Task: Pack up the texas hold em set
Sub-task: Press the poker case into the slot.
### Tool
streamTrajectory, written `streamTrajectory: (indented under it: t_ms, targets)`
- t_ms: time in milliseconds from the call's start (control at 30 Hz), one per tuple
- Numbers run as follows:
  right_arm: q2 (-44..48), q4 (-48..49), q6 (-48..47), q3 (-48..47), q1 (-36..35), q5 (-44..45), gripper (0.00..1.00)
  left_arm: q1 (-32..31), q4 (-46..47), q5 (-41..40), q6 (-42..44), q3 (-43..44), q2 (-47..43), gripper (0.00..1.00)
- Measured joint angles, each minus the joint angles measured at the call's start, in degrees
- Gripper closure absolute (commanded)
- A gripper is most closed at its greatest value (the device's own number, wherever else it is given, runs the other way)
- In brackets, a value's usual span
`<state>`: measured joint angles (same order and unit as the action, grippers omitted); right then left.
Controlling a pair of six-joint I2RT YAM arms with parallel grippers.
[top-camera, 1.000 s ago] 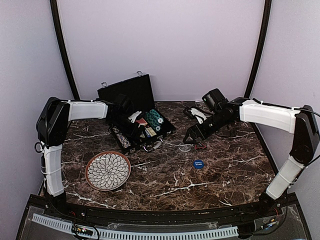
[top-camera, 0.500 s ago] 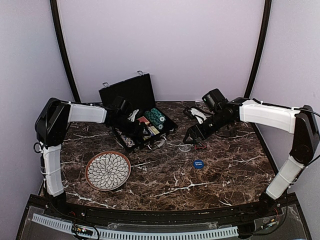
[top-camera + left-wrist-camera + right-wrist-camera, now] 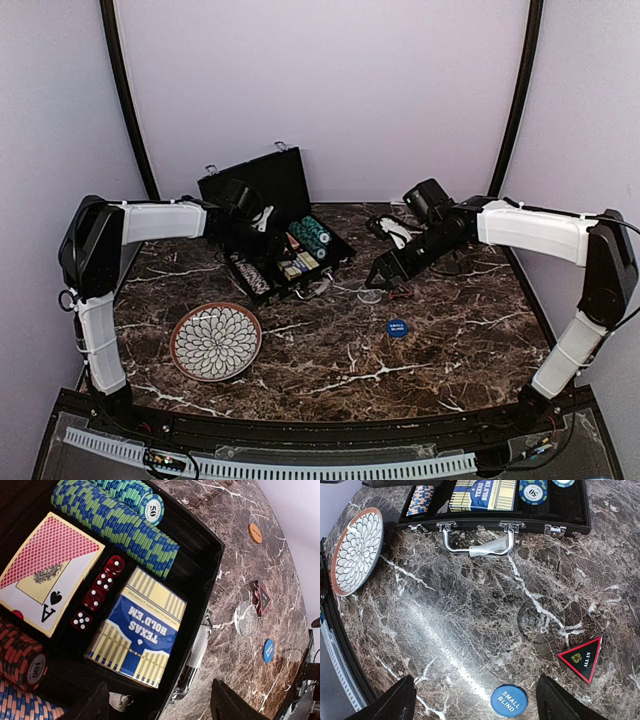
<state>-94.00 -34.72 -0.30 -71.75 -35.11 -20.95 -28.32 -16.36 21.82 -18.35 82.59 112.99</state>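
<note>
The black briefcase [image 3: 262, 185] of the texas hold em set lies open at the back left, its lid upright. Its tray holds green-blue chips [image 3: 115, 522], red dice [image 3: 100, 592], a red-backed card deck [image 3: 47, 570] and a blue-yellow card box [image 3: 137, 625]. My left gripper [image 3: 160, 702] hovers open above the tray's front edge and silver handle [image 3: 192, 660], with nothing held. My right gripper [image 3: 472, 700] hangs open over bare table. Between its fingers lies the blue "small blind" button [image 3: 508, 700], and beyond that a clear round button [image 3: 538, 622] and a triangular "all in" marker [image 3: 582, 656].
A round white-patterned plate [image 3: 216, 341] with a brown rim sits front left of the case. An orange button [image 3: 255, 533] lies on the marble behind and to the right of the case. Dark cables trail by the right arm at the table's back right.
My left gripper has risen a little over the case, its jaws slightly narrower. The right arm has barely moved.
</note>
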Motion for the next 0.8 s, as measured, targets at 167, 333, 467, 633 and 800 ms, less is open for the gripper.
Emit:
streamTrajectory:
  t_ms: [167,333,467,633,800]
  targets:
    - [-0.09,-0.02,0.00,0.00,0.00,-0.02,0.16,0.02,0.00,0.26,0.02,0.20,0.28,0.29]
    - [-0.09,-0.02,0.00,0.00,0.00,-0.02,0.16,0.02,1.27,1.73,0.00,1.77,2.19,0.29]
    - [-0.09,-0.02,0.00,0.00,0.00,-0.02,0.16,0.02,2.12,2.84,-0.11,2.32,4.20,0.29]
    - [-0.09,-0.02,-0.02,0.00,0.00,-0.02,0.16,0.02,2.10,2.71,-0.35,2.56,6.29,0.31]
    - [-0.20,0.00,0.00,0.00,0.00,-0.09,0.17,0.02,2.16,2.51,-0.66,2.56,6.82,0.32]
